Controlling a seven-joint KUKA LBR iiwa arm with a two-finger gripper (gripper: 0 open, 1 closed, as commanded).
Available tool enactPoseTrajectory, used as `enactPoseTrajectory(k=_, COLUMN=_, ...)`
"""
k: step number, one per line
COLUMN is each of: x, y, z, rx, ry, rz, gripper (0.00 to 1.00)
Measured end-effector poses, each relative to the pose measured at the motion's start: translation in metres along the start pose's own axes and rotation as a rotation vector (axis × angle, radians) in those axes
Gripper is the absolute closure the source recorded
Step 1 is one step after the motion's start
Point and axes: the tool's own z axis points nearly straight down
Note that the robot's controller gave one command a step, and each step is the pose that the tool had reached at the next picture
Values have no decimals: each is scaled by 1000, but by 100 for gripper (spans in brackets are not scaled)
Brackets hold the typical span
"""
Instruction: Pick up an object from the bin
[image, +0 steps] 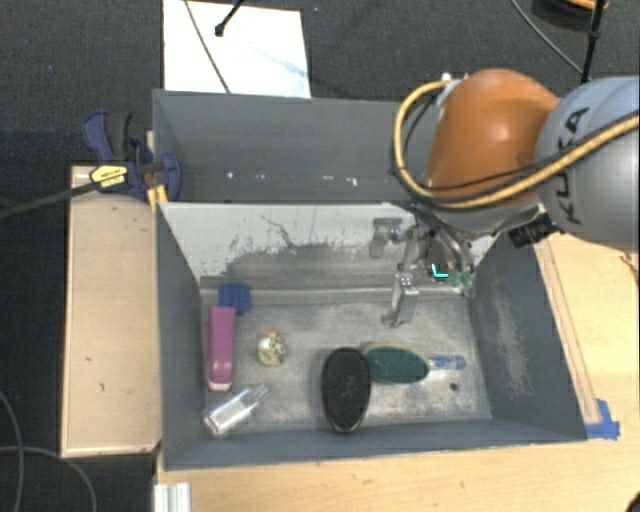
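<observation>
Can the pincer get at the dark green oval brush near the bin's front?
Probably yes: the pincer hangs just behind the dark green oval brush, nothing lies on it, though the black oval brush sits against one end.

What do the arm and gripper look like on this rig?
Silver-grey rounded arm with dark KUKA lettering. Glossy orange domed cover at the wrist, with a yellow cable looped around it. Small bare-metal gripper below, with a green light beside it.
</observation>
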Motion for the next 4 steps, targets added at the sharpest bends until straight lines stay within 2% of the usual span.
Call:
enactPoseTrajectory(k=1, x=56, y=-5, z=85, rx=0, ry=5, rz=0, gripper=0)
enactPoseTrajectory(k=2, x=73, y=-3, z=162, rx=0, ry=2, rz=-44, gripper=0)
enactPoseTrajectory(k=3, x=70, y=-3, z=157, rx=-1, ry=-6, rz=-40, gripper=100)
enactPoseTrajectory(k=4, x=88, y=-7, z=63, rx=0, ry=-13, rz=-32, gripper=100)
